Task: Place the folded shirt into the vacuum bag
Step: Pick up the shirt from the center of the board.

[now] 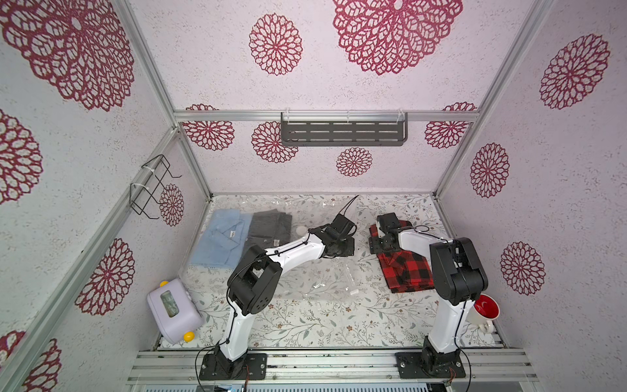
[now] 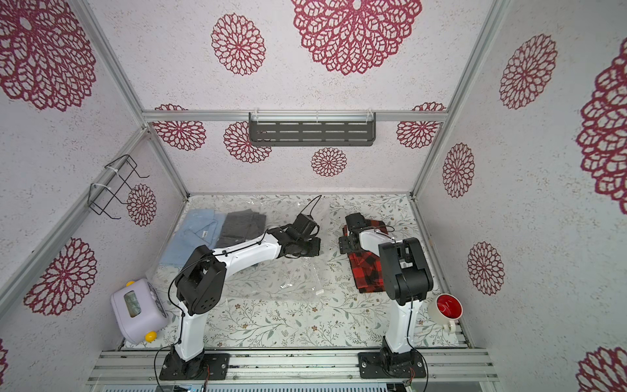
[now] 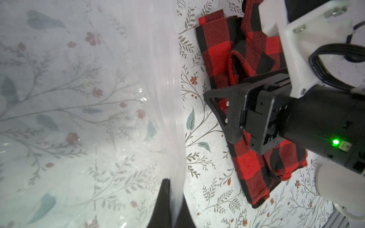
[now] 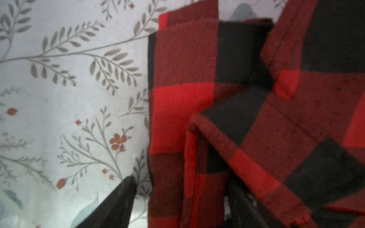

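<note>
The clear vacuum bag point(image 1: 305, 275) lies across the middle of the floral table, its white valve point(image 1: 300, 230) facing up. The same bag point(image 2: 271, 278) shows in both top views. My left gripper point(image 1: 347, 249) is at the bag's right edge. In the left wrist view the left gripper point(image 3: 174, 185) is shut, pinching the bag's plastic lip point(image 3: 173, 118). The folded red-and-black plaid shirt point(image 1: 403, 268) lies right of the bag. My right gripper point(image 4: 181, 183) is open, its jaws straddling the shirt's folded edge point(image 4: 181, 102). One finger point(image 3: 221, 118) rests beside the fabric.
A light blue shirt point(image 1: 220, 237) and a dark grey shirt point(image 1: 268, 230) lie at the bag's left end, seemingly under the plastic. A lavender box point(image 1: 171, 310) stands front left, and a red-lined mug point(image 1: 483, 309) front right. A dark shelf point(image 1: 342, 130) hangs on the back wall.
</note>
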### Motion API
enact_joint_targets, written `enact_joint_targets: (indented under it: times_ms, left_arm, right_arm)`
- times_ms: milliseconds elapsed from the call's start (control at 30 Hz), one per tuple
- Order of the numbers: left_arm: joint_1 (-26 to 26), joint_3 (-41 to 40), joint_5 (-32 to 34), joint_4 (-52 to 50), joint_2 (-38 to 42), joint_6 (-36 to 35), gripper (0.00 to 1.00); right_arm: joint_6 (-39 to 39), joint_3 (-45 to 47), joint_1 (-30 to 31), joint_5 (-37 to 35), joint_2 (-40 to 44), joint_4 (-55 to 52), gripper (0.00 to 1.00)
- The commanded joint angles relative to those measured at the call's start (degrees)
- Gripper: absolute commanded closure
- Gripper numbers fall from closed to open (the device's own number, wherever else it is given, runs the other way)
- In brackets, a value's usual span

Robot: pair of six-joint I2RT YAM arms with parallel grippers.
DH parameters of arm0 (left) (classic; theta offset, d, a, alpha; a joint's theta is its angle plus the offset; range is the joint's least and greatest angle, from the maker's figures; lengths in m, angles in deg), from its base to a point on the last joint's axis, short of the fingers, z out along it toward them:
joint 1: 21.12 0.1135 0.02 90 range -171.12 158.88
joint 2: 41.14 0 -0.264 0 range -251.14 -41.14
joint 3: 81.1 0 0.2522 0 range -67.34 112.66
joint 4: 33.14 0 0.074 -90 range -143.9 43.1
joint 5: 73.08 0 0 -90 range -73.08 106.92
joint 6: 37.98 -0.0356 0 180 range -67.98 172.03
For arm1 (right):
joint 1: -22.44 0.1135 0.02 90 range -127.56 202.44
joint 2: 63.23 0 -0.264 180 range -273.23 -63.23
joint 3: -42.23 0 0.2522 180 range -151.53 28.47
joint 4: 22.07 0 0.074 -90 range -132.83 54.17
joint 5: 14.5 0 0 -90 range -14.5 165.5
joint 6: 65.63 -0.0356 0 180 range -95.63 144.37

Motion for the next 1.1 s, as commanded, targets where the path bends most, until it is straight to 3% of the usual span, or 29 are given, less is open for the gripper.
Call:
enact_joint_targets:
  times_ms: [0, 133, 600, 867, 1067]
  left_arm:
    - [-0.7, 1.8, -0.2, 0.1, -0.2, -0.3, 1.00]
    - [-1.0, 3.0, -0.8, 0.3, -1.3, 0.1, 1.00]
    - [-3.5, 6.9, -0.9, 0.3, -5.9, 1.3, 1.00]
    - [-3.5, 7.4, -1.3, 1.7, -7.4, 2.2, 1.00]
    - [-3.5, 8.2, -2.1, 1.7, -8.5, 2.6, 1.00]
  right_arm:
    - [0.6, -0.1, 0.3, -3.0, -2.8, -4.1, 0.31]
    - [-0.1, 1.3, 0.3, 0.7, -2.4, -3.2, 0.42]
    - [-4.0, 9.5, -3.2, 15.0, 2.5, 5.1, 0.99]
    - [-10.1, 20.5, -7.4, 25.2, 12.7, 17.8, 1.00]
    - [-14.0, 25.4, -9.7, 27.5, 19.0, 22.8, 1.00]
